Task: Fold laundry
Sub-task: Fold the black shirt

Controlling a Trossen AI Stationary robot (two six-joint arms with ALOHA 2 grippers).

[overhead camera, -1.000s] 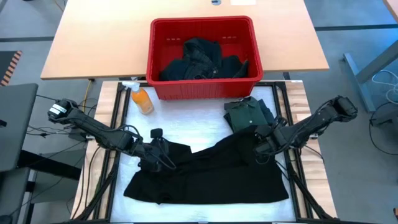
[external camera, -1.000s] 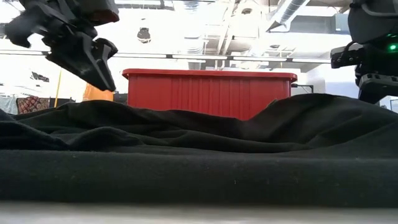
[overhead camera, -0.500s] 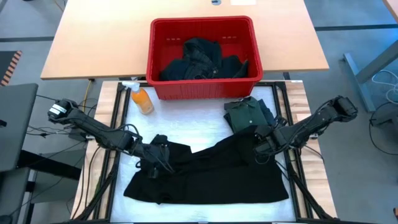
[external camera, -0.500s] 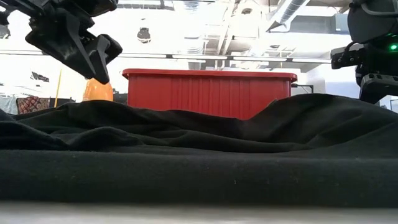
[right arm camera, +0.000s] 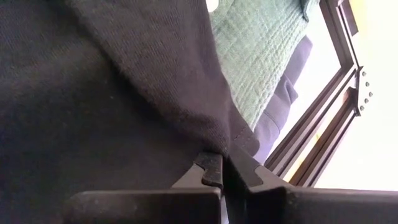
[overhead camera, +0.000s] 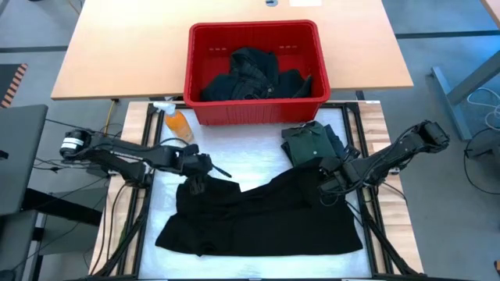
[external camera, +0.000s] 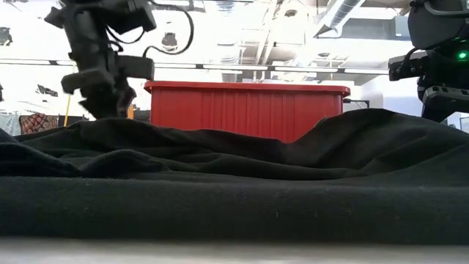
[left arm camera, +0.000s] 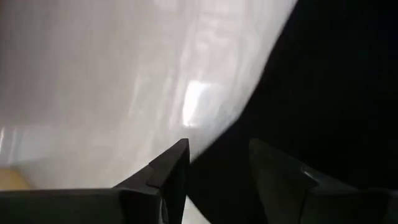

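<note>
Pinching black garment (overhead camera: 258, 215): right gripper (overhead camera: 322, 184) clamped | left gripper (overhead camera: 195, 178) parted, over cloth edge

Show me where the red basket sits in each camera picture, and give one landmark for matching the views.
High view: red basket at top centre, beyond the spread black garment, dark clothes inside.
Low view: its red wall shows at centre, behind the garment's folds.
Left wrist view: not in it.
Right wrist view: not in it.
Shared landmark: the black garment, seen in all four views.
</note>
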